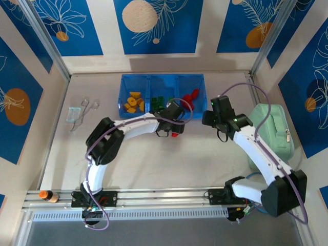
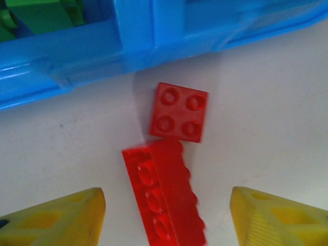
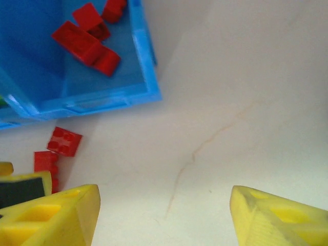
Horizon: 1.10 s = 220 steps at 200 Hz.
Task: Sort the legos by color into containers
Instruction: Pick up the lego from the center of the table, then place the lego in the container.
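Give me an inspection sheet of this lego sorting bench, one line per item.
Surface: white table, faint hairline mark.
Job's things: blue tray holds yellow-orange legos, green legos, red legos, one colour per compartment; square red brick and long red brick lie outside on the table.
Clutter: mint pouch, metal tools, small bottle.
Grippers: left gripper open, astride the long brick; right gripper open, empty.
Cables: purple cables run along both arms.
Surroundings: blue leaf-print panels.
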Each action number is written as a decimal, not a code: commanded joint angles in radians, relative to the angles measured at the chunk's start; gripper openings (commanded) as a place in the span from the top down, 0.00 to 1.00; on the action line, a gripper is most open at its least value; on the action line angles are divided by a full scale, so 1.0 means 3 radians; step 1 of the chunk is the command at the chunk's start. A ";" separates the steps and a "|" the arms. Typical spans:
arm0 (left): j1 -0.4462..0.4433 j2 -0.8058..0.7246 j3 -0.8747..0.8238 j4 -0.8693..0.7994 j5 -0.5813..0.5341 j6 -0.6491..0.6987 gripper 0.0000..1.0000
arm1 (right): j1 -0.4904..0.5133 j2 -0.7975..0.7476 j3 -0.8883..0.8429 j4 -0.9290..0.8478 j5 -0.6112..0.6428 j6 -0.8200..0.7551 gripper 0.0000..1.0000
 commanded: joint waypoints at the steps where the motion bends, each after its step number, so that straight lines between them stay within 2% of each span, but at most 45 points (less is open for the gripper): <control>1: 0.0044 0.0256 0.0308 -0.0334 -0.0020 0.0156 0.39 | -0.0094 -0.0128 -0.0120 -0.0010 -0.0054 0.0085 0.32; 16: 0.0053 0.0354 0.0408 -0.0411 -0.0059 0.0176 0.44 | -0.0103 -0.0147 -0.0172 -0.0040 -0.0053 0.0125 0.32; 35: 0.0050 0.0394 0.0442 -0.0444 0.0020 0.0175 0.59 | -0.0101 -0.0225 -0.0266 0.0033 -0.0111 0.0180 0.33; 80: -0.0034 0.0184 0.0277 -0.0444 -0.0014 0.0139 0.79 | -0.0103 -0.0205 -0.0263 0.0097 -0.0151 0.0202 0.34; 109: -0.0079 -0.0078 0.0306 -0.0409 0.0039 0.0236 0.81 | -0.0103 -0.0204 -0.0283 0.0138 -0.0210 0.0233 0.34; 152: -0.0061 -0.0211 0.0754 -0.0443 0.0099 0.0532 0.82 | -0.0103 -0.0257 -0.0322 0.0108 -0.0229 0.0292 0.35; 220: 0.0145 0.0509 0.1886 -0.0449 0.0296 0.0739 0.80 | -0.0036 -0.0503 -0.0562 0.0027 -0.0340 0.0387 0.35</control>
